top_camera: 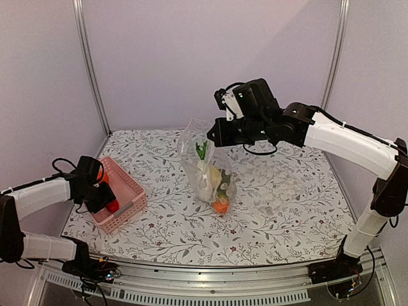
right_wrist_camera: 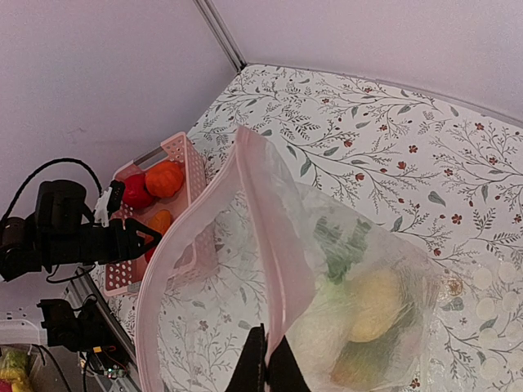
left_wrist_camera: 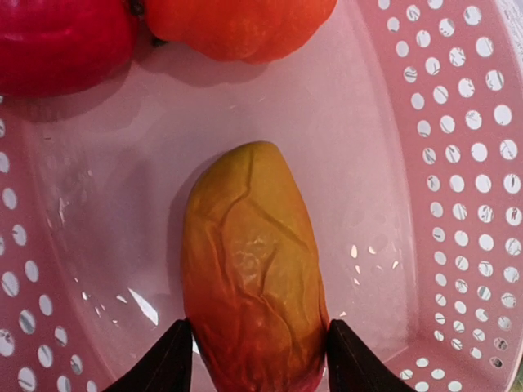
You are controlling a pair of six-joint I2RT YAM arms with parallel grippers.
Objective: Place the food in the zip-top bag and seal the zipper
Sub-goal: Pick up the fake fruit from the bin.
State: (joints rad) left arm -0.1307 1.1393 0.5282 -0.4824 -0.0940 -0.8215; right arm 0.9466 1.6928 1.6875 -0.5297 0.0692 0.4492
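The zip-top bag [top_camera: 207,167] hangs upright over the middle of the table. My right gripper [top_camera: 213,135] is shut on the zipper [right_wrist_camera: 270,212] and holds the mouth up. Through the clear bag [right_wrist_camera: 368,269] I see food: a white radish with green leaves, a yellow piece and an orange one [top_camera: 220,205]. My left gripper [top_camera: 105,201] reaches down into the pink basket [top_camera: 127,182]. Its black fingertips [left_wrist_camera: 172,363] press both sides of an orange-yellow fruit [left_wrist_camera: 253,269] lying on the basket floor. A red fruit [left_wrist_camera: 57,41] and an orange one [left_wrist_camera: 237,24] lie beyond it.
The pink basket [left_wrist_camera: 409,163] has perforated walls close around the left fingers. It stands near the table's left edge [top_camera: 73,217]. Metal frame posts [top_camera: 89,64] rise at the back corners. In the right wrist view the left arm [right_wrist_camera: 65,229] shows beside the basket [right_wrist_camera: 184,159].
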